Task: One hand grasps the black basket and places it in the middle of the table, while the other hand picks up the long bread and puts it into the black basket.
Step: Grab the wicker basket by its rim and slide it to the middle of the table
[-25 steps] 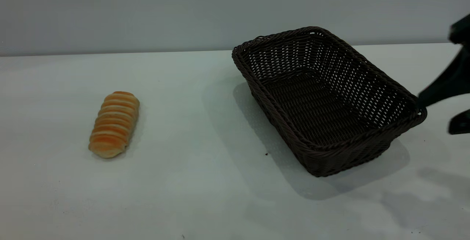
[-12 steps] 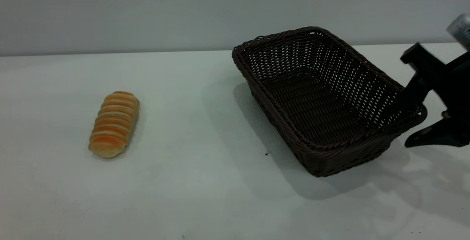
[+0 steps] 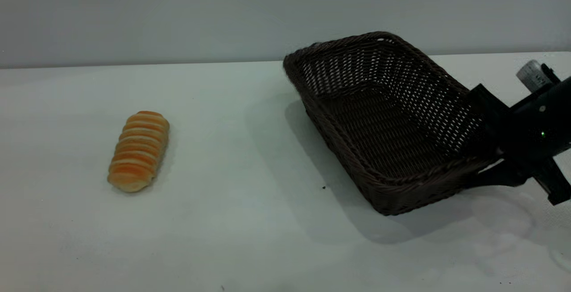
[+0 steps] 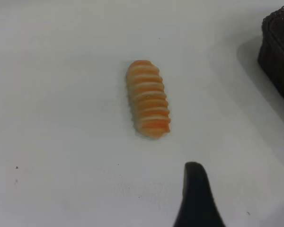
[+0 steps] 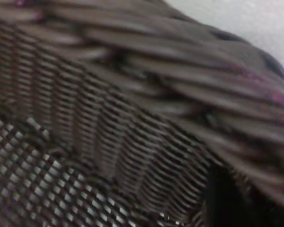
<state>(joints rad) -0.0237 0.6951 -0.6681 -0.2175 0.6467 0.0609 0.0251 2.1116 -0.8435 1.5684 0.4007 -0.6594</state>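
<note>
The black basket point(image 3: 357, 39) stands at the right of the white table point(image 3: 232, 104), skewed, with its right corner pressed down. My right gripper point(image 3: 484, 162) is at that corner, one finger inside and one outside, shut on the braided rim. The right wrist view is filled by the weave point(image 5: 109, 118), with a dark finger point(image 5: 225, 198) against the wall. The long bread point(image 3: 139, 151) lies alone at the left. The left wrist view shows the bread point(image 4: 148, 98) ahead of a black part of my left gripper point(image 4: 196, 198), well apart from it, and a basket corner point(image 4: 280, 52).
A grey wall runs behind the table's far edge. Bare tabletop lies between bread and basket point(image 3: 232, 158). A tiny dark speck point(image 3: 324, 187) lies by the basket's near side. The right arm's body point(image 3: 539, 127) extends off the right edge.
My right gripper has come in from the right edge and closed over the basket's right corner. The basket has shifted slightly and its right corner has dropped. The bread has not moved.
</note>
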